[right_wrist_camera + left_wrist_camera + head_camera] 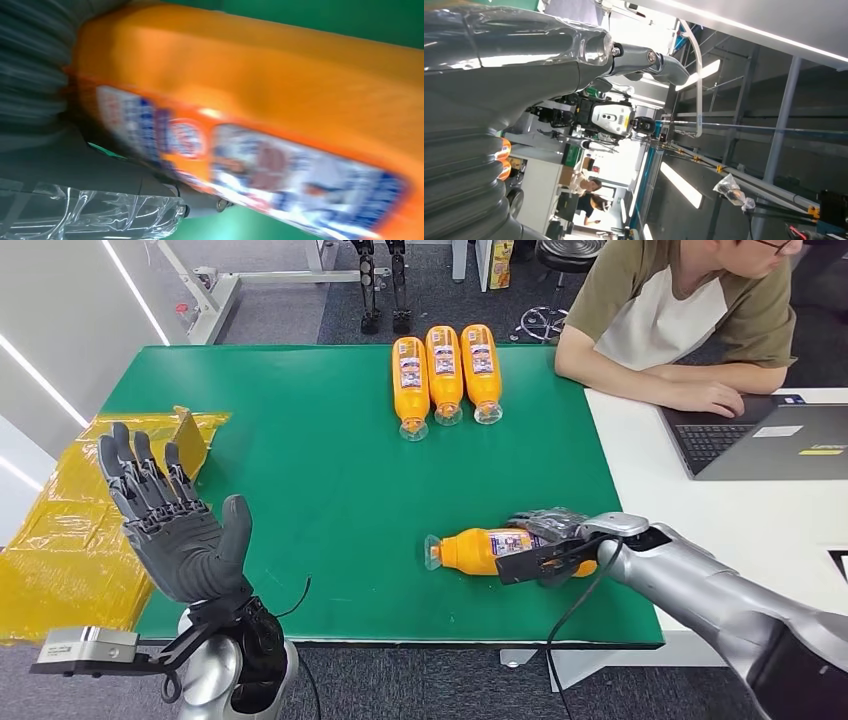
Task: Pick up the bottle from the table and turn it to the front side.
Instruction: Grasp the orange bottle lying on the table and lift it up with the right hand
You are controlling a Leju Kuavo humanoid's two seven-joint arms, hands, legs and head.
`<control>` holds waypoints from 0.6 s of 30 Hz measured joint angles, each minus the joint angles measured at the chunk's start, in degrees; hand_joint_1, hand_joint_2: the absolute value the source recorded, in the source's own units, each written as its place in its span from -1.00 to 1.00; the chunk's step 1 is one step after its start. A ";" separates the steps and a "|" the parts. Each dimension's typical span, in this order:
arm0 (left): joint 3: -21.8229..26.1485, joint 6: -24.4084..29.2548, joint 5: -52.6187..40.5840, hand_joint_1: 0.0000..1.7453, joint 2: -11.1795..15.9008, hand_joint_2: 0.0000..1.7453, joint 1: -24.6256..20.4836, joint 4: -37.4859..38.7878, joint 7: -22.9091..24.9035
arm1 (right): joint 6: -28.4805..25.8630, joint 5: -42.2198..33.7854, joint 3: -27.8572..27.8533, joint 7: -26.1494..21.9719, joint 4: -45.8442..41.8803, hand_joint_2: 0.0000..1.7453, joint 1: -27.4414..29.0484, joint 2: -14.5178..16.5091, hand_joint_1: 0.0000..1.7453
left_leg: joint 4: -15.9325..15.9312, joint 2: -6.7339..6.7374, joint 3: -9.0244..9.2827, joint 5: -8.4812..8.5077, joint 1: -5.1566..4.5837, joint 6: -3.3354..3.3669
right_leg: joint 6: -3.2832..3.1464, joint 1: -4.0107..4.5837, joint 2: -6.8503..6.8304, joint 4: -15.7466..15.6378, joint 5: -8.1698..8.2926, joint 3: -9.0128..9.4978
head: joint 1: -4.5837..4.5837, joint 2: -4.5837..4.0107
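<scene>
Bottle of orange plastic [480,551] lying at five o'clock, right hand [550,535] wrapped over its label, left hand [170,525] open, we judge slippery, best gripped mid-body.

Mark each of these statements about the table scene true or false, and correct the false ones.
1. The right hand is on a lying orange bottle. True.
2. Four bottles lie in a row at the table's far edge. False: three bottles lie there.
3. The left hand is raised, fingers spread, holding nothing. True.
4. The held bottle's cap points toward the laptop. False: it points away from the laptop, toward the left hand's side.
5. A person sits at the laptop. True.
</scene>
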 joint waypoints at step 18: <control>0.00 0.49 -0.31 -1.00 0.08 1.00 0.02 -0.02 -0.01 | -12.68 0.66 -2.22 -2.56 7.64 1.00 4.06 4.06 1.00 | 0.00 0.08 0.78 -0.14 0.00 0.14 | 0.07 0.01 0.06 -0.16 -0.05 0.82 | 0.00 0.00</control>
